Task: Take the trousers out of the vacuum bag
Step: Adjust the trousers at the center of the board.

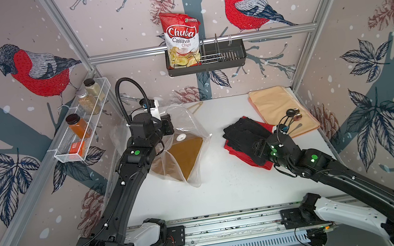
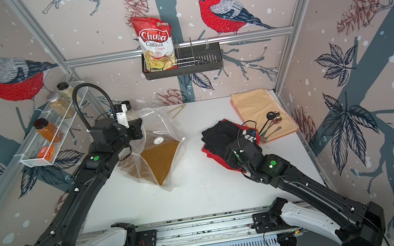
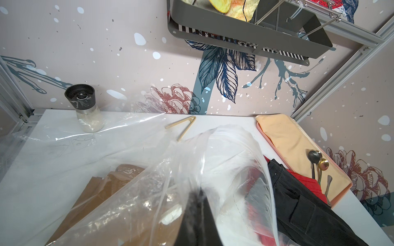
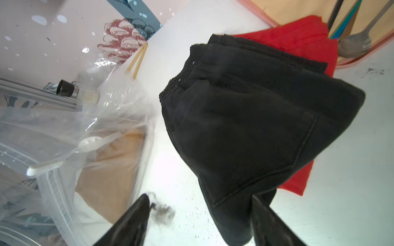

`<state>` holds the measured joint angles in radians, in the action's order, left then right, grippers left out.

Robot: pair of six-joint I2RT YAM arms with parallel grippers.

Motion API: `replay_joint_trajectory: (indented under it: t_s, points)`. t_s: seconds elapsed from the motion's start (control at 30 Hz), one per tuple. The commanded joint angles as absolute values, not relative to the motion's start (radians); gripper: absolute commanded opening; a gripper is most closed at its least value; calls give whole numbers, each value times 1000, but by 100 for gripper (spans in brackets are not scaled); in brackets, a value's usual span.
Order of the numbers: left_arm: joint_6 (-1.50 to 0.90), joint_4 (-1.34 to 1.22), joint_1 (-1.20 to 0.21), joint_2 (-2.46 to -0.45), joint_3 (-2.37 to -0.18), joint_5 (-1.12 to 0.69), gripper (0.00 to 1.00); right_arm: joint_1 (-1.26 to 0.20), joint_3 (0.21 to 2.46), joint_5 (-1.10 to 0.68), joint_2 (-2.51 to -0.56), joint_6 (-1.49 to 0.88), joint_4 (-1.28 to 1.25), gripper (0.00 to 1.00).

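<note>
White surface [image 1: 226,190], bird-print walls: black trousers [image 1: 244,132] lie on red trousers [image 1: 232,151], clear of the vacuum bag [image 1: 183,123], with the right fingers [image 4: 136,219] spread above them. Left fingers [image 3: 196,213] pinch the bag's plastic. Mustard-brown trousers [image 1: 187,153] sit inside, probably the next reach.

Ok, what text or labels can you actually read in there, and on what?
"Chuba": chips bag, white script on red.
"Cassava": same bag, below the brand.
"Chips": same bag, under that.
Green logo at the bag's top: too small to read.
White label on the orange box: too small.
Faint print on the vacuum bag, left wrist view: unreadable.
</note>
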<state>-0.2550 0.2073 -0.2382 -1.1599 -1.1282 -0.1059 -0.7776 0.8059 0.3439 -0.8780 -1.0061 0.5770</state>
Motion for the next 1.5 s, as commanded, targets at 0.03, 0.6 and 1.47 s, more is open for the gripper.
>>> replay_joint_trajectory:
  t_s: [0.03, 0.6, 1.47]
  points:
    - [-242, 170, -241, -1164, -1138, -132, 0, -727, 816, 405, -833, -1028, 597, 81]
    - [-242, 143, -242, -1166, -1123, -150, 0, -226, 583, 65, -952, -908, 340, 83]
    - [-241, 155, -242, -1167, -1114, -149, 0, -42, 425, -132, -1146, -943, 15, 83]
